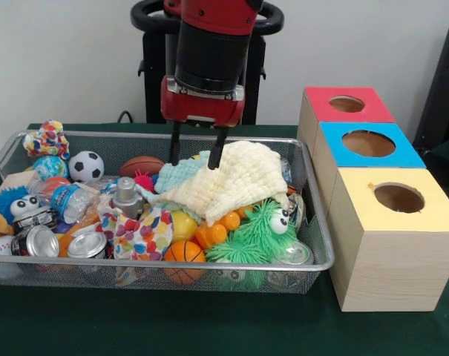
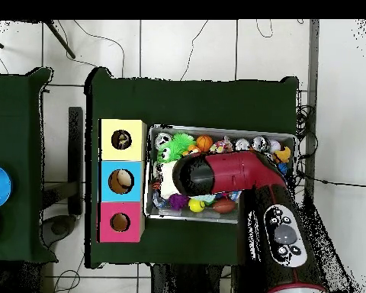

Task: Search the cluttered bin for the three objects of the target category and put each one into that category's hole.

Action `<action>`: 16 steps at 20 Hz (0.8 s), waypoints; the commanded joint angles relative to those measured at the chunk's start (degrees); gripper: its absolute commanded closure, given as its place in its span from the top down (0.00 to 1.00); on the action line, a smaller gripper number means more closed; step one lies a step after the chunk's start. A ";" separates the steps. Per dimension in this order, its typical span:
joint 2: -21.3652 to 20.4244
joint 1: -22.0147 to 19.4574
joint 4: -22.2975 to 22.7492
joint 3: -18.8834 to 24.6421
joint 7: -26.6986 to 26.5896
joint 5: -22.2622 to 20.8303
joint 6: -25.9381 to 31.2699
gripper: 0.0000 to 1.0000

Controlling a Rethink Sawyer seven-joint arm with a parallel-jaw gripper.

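The wire mesh bin (image 1: 209, 265) stands on the green table, full of toys; it also shows in the overhead view (image 2: 290, 138). One spotted white cloth piece (image 1: 140, 233) lies near the bin's front rim. Another (image 1: 46, 139) sits in the far left corner. I see no third one. My gripper (image 1: 196, 152) is open and hangs low over the bin's far middle. Its fingertips straddle the mint-green cloth (image 1: 181, 174) beside the pale-yellow waffle cloth (image 1: 239, 178). The yellow-topped box's hole (image 1: 398, 198) is to the right of the bin and shows in the overhead view (image 2: 122, 140). In the overhead view the arm (image 2: 232, 172) hides the gripper.
The blue-topped box (image 1: 368, 143) and the red-topped box (image 1: 346, 104) stand behind the yellow one. The bin also holds a soccer ball (image 1: 85, 165), a brown football (image 1: 141, 165), an orange basketball (image 1: 184, 256), a green fuzzy toy (image 1: 257, 233), cans (image 1: 35, 241) and a silver bottle (image 1: 126, 194).
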 commanded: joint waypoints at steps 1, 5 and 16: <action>0.27 -1.37 -1.07 5.62 -5.83 0.28 4.05 1.00; 2.24 -1.77 -1.05 6.35 -4.51 0.44 1.61 1.00; 6.26 -1.54 -2.74 6.88 -2.17 -1.68 -4.39 1.00</action>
